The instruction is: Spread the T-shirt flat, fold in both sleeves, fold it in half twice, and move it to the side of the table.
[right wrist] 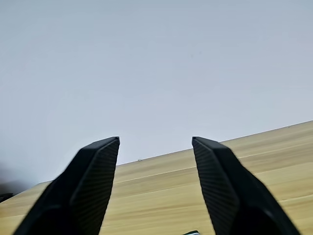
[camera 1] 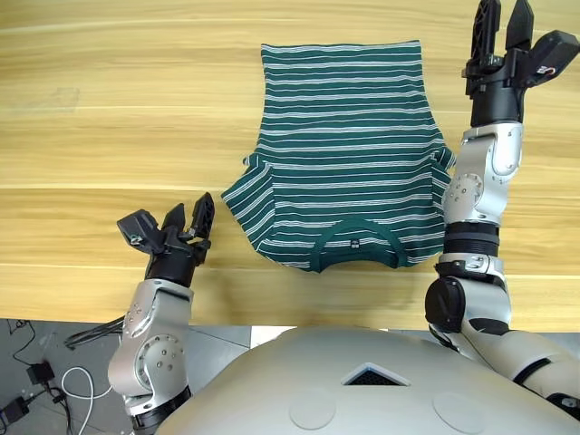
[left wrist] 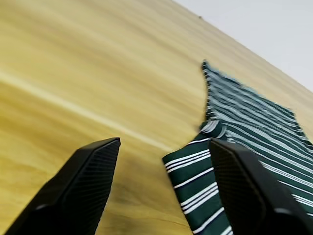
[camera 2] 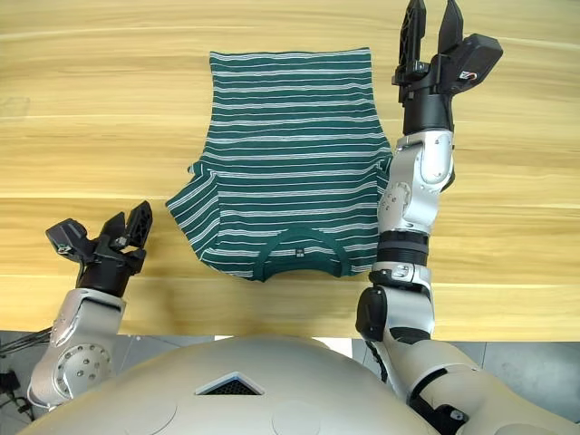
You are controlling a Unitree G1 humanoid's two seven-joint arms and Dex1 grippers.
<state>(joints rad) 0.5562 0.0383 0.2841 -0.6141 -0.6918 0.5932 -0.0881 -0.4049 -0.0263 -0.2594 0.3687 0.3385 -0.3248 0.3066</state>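
The green striped T-shirt (camera 1: 344, 154) is laid flat in the middle of the wooden table (camera 1: 109, 118), with its collar (camera 1: 361, 243) turned toward the near edge. The left gripper (camera 1: 188, 217) is held just beside the left sleeve (camera 1: 245, 195), its 2 fingers spread apart with nothing between them. The right gripper (camera 1: 503, 23) is seen near the shirt's far right corner, its fingers likewise parted and empty.
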